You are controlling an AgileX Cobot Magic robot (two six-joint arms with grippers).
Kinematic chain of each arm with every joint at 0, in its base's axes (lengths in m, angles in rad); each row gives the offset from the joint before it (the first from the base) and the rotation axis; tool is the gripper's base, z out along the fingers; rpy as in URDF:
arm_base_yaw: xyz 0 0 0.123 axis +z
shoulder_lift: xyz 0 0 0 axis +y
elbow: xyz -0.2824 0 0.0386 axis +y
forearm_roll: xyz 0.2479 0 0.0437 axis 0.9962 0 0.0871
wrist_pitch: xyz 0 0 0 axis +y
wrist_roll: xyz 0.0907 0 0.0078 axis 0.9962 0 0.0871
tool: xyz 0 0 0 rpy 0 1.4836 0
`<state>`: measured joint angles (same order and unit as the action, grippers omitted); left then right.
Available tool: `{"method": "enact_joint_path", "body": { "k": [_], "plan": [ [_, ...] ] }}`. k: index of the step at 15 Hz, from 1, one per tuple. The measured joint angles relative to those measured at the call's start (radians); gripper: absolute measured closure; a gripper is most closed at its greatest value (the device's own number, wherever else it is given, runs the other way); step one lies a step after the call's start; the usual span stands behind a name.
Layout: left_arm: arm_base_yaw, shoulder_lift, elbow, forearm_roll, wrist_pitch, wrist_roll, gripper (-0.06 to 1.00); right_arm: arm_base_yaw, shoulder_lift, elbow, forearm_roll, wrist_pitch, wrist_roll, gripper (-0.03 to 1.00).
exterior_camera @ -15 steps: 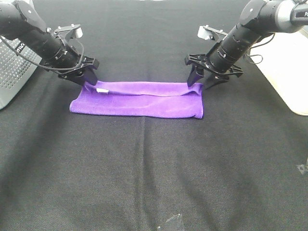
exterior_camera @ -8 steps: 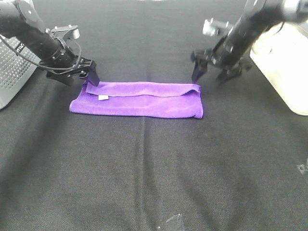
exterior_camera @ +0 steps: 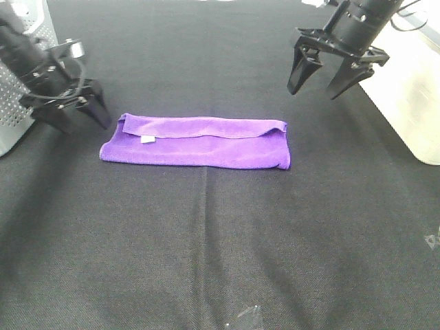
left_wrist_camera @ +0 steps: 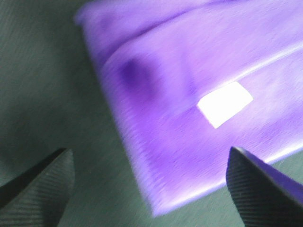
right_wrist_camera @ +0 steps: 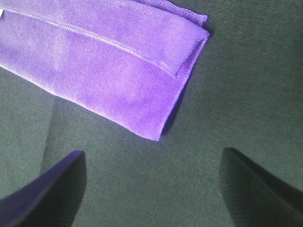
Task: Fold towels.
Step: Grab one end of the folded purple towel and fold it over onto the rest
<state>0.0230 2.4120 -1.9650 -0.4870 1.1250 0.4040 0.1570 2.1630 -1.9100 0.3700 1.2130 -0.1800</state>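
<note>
Now left gripper [exterior_camera: 82, 118] and right gripper [exterior_camera: 313, 91] have quit the towel [exterior_camera: 199, 141].

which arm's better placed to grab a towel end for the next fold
Probably left: the left pincer sits open, low, close beside the tagged end of the towel, while the right pincer, also open, hangs higher and farther from its end.

a purple towel [exterior_camera: 196, 141] of soft, fuzzy microfibre cloth, with stitched hems and a smooth white tag [exterior_camera: 146, 139], on a matt black woven table cover [exterior_camera: 220, 261]. the left gripper [left_wrist_camera: 147, 151] has matt black fingers [left_wrist_camera: 251, 189] with a fine ribbed texture. beside it, a dull grey perforated metal basket [exterior_camera: 10, 134].
</note>
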Motion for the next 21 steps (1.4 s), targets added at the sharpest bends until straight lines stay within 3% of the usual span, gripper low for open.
{"method": "enact_joint_path", "body": {
  "k": [5,11,15,21],
  "plan": [
    [0.001,0.067,-0.003,-0.108,0.019,0.053,0.13,0.000,-0.003,0.000,-0.008,0.003,0.017,0.22],
    [-0.006,0.077,-0.018,-0.122,0.020,0.046,0.14,0.000,-0.003,0.000,-0.008,0.004,0.018,0.22],
    [-0.053,0.110,-0.049,-0.140,0.023,0.002,0.15,0.000,-0.003,0.000,-0.008,0.004,0.018,0.22],
    [-0.138,0.201,-0.197,-0.174,0.084,-0.055,0.33,0.000,-0.003,0.000,-0.008,0.004,0.018,0.22]
  ]
}}
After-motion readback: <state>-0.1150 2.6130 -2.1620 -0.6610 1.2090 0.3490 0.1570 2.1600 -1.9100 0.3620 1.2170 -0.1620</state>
